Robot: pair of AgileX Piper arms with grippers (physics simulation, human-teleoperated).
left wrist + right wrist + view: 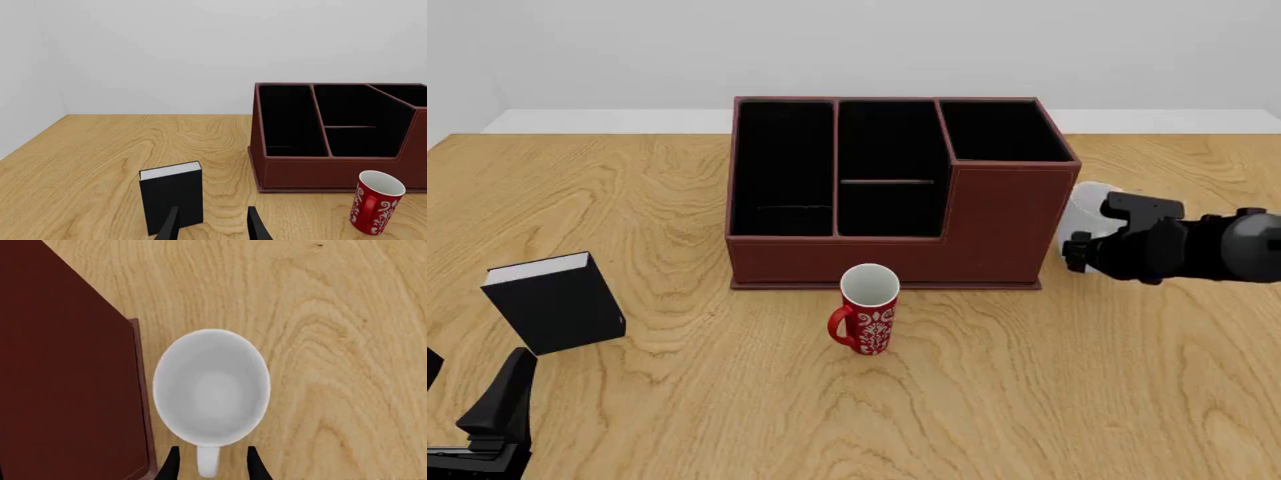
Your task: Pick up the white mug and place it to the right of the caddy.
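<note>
**A:** Where was the white mug [211, 390] when you stopped?

**B:** You had it standing upright on the counter [1068, 380], just beside the caddy [888, 195] on its right side, next to the taller section. In the front view only a sliver of white showed there [1085, 205], since your right arm covered most of it.

**A:** And your right pincer [209, 465]?

**B:** It looked straight down into the mug. Its two dark fingertips [171, 465] stood spread, one on each side of the loop handle, with a small gap between each tip and the handle. I could not see any contact, so you were not pinching anything.

**A:** What about your left side?

**B:** Your left pincer [211, 225] sat low at the near left corner of the counter, fingers parted and holding nothing. A black book [555, 302] with white pages stood upright just ahead of it.

**A:** Anything else on the counter?

**B:** A red mug [866, 310] with a white pattern stood upright in front of the caddy, near its front wall, handle turned to the left in the front view.
</note>
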